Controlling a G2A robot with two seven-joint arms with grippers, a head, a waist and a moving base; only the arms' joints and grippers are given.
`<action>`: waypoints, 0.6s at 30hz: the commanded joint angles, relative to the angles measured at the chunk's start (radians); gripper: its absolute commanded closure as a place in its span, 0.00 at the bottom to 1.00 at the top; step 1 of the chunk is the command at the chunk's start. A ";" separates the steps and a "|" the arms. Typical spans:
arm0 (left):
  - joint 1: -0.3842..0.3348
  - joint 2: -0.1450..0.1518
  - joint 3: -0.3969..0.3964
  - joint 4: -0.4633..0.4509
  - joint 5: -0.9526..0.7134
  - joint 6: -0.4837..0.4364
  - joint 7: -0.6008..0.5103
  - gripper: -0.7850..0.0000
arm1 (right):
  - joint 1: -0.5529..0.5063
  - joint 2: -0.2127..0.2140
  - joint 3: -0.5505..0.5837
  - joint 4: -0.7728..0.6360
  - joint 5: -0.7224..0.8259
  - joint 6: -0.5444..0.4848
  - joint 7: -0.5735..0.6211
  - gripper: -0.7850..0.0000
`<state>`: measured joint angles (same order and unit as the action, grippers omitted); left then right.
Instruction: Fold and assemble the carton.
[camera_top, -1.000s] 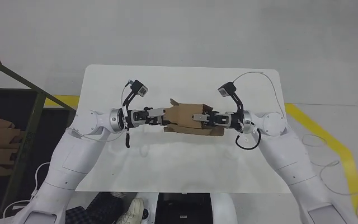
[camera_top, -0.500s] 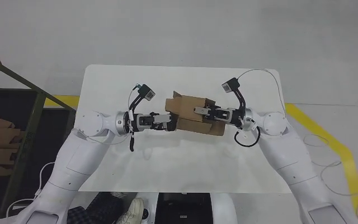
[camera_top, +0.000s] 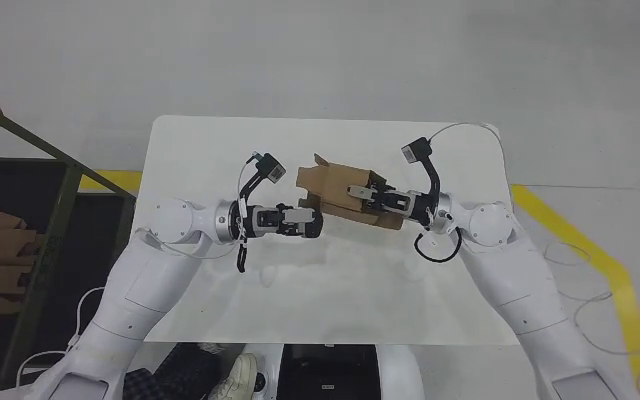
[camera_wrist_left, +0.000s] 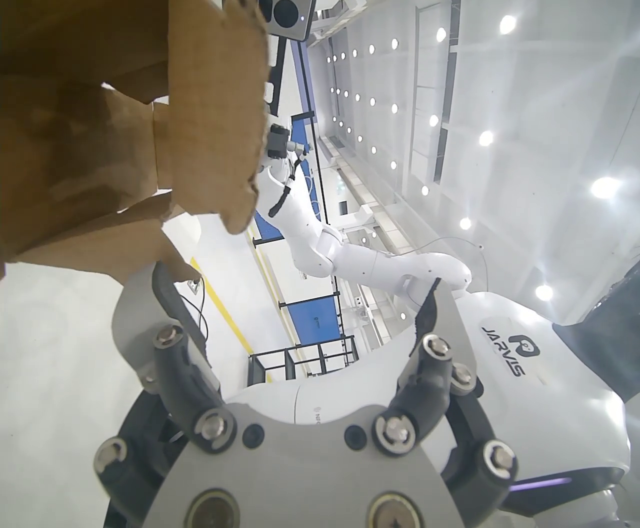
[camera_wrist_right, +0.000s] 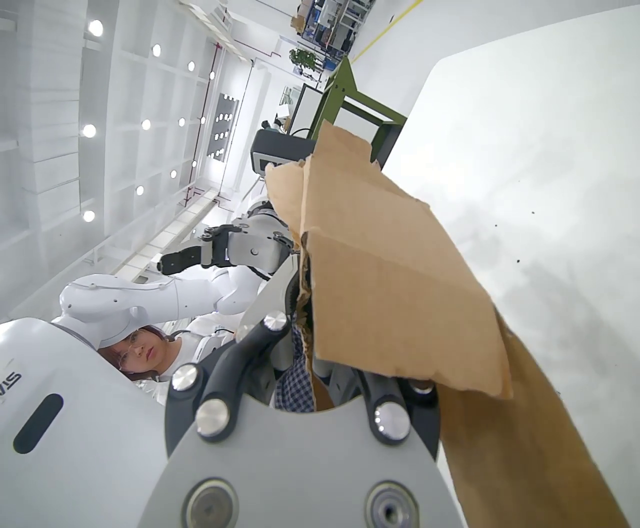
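Brown corrugated cardboard carton (camera_top: 338, 190), half-formed with its ends open, hangs over the middle of the white bench (camera_top: 200, 150) between the two arms. It looks lifted clear, since the right wrist view shows its shadow on the surface below. The right claw (camera_top: 362, 192) is clenched on one carton wall, the panel pinched at a frayed edge. The left claw (camera_top: 314, 222) is released, jaws spread wide, just beside the carton's near corner, and I cannot tell whether it touches. A loose flap (camera_wrist_left: 215, 125) with a ragged tip hangs in front of the left claw. Risks, as judged: the whole carton hangs from a single pinch on thin board, so it could pivot, sag or slide out if the left claw pushes on it. The frayed edge at the grip could tear further under load. If the left claw closes off-line, it may catch the loose flap instead of the wall and fold it the wrong way or crush the corner. A hard push could collapse the half-open box flat.
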<state>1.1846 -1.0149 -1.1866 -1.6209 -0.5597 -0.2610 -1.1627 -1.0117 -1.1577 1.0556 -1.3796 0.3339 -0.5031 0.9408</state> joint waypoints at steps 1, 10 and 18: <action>-0.005 -0.002 0.007 0.005 0.001 -0.002 0.002 0.00 | -0.007 0.000 -0.002 -0.012 0.002 0.001 -0.004 1.00; -0.024 -0.007 0.015 0.020 -0.007 -0.006 0.006 0.00 | -0.028 -0.004 -0.019 -0.046 0.004 0.014 -0.010 1.00; -0.023 -0.007 0.005 0.020 -0.012 -0.010 0.007 0.00 | -0.030 -0.009 -0.035 -0.047 0.008 0.021 -0.022 1.00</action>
<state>1.1599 -1.0219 -1.1802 -1.6005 -0.5729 -0.2709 -1.1561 -1.0420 -1.1664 1.0204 -1.4289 0.3391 -0.4825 0.9215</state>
